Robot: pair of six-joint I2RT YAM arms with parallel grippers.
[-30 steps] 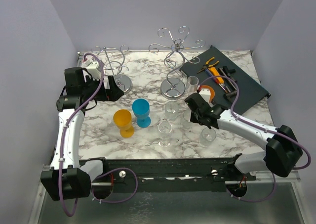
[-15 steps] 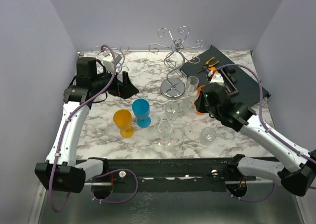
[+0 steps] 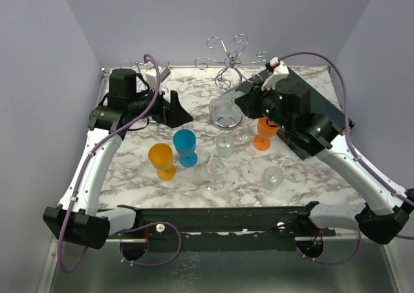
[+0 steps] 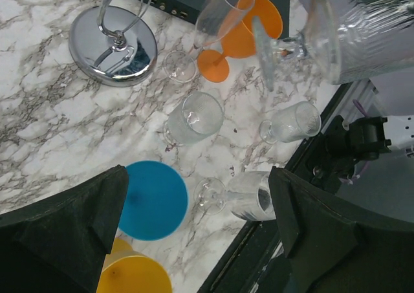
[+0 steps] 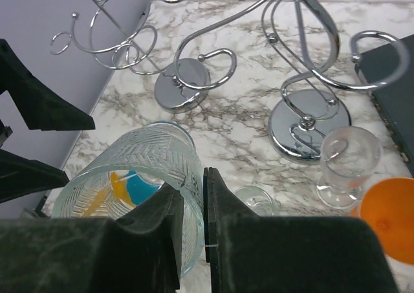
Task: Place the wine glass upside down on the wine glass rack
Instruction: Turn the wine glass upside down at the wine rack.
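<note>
A: How are the jaws of the right gripper [image 5: 204,235] set?

B: They are drawn in to a narrow gap and are clamped on the wine glass [image 5: 132,176]. The part that is pinched is the bowl.

A: Where is the wine glass found?

B: It is carried in the air above the table [image 3: 242,173] and is tipped onto its side, with the foot turned toward the left arm. In the left wrist view the foot, stem and bowl are seen lying nearly level. The glass is held near the base of the tall rack [image 5: 309,119], apart from the wire hooks, and is not hung on it.

A: And the left gripper [image 4: 197,176]?

B: Its jaws are spread wide, and nothing is held or touched by them. It is poised over the marble, above a blue glass [image 4: 152,199] and a clear glass [image 4: 194,117].

A: What else is seen?

B: A yellow glass [image 3: 161,157] and an orange glass [image 3: 265,130] are stood upright on the table. A smaller rack [image 5: 181,89] is set at the back left.
</note>
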